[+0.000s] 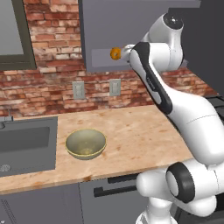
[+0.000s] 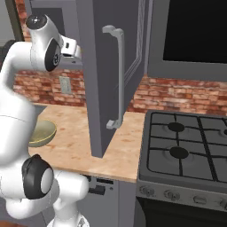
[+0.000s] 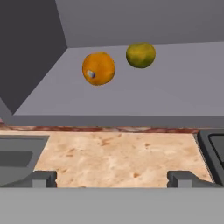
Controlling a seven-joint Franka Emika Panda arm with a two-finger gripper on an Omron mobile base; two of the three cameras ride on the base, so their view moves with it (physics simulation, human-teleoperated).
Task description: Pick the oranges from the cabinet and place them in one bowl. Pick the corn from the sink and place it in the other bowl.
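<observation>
White arm raised and bent toward the open matte grey wall cabinet [image 3: 144, 100], gripper [image 3: 112, 178] jaws wide and empty, bright orange fruit [image 3: 99, 68] at eleven o'clock, yellow-green fruit [image 3: 141, 55] at one o'clock, olive-tan bowl [image 1: 85, 143] on counter below.

- Our arm [image 1: 192, 118] rises from the base, bends at the elbow and reaches up and forward.
- Our gripper [image 3: 112, 177] has its jaws spread wide, both dark fingertips [image 3: 43, 177] far apart, with nothing between them.
</observation>
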